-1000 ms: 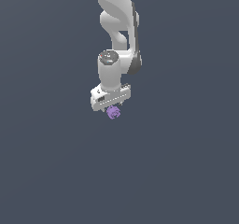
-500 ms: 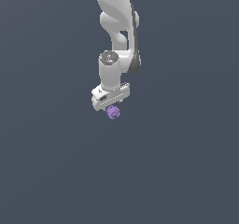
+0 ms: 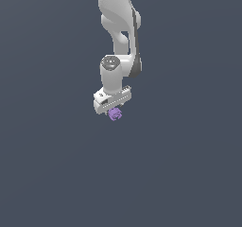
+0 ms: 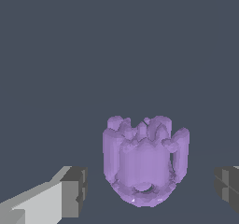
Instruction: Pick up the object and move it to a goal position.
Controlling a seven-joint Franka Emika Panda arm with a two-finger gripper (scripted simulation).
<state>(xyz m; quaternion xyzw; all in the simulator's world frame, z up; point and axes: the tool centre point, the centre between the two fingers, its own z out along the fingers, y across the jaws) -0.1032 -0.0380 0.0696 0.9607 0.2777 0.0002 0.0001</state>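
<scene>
The white Panda arm (image 3: 118,32) comes down from the top edge of the exterior view over a plain dark grey-blue ground (image 3: 189,174), on which no goal mark can be seen. At the arm's end is the gripper (image 3: 113,109), with its white body turned a little and its fingers pointing downward.

In the wrist view the two dark finger pads (image 4: 74,190) stand wide apart, one on each side, so the gripper is open and grips nothing. The purple object (image 4: 145,164) sits between them, with a clear gap to each pad. It looks closer to the pad with the white finger behind it than to the other pad, so it is not exactly centred.

The object is a small lumpy piece, like a short crown with rounded ribs and a hole on one face. It has no clear long axis. In the exterior view it shows just under the gripper.

I judge that the jaws have still to come down further over it before they close, and the uneven gap may push it sideways first.
</scene>
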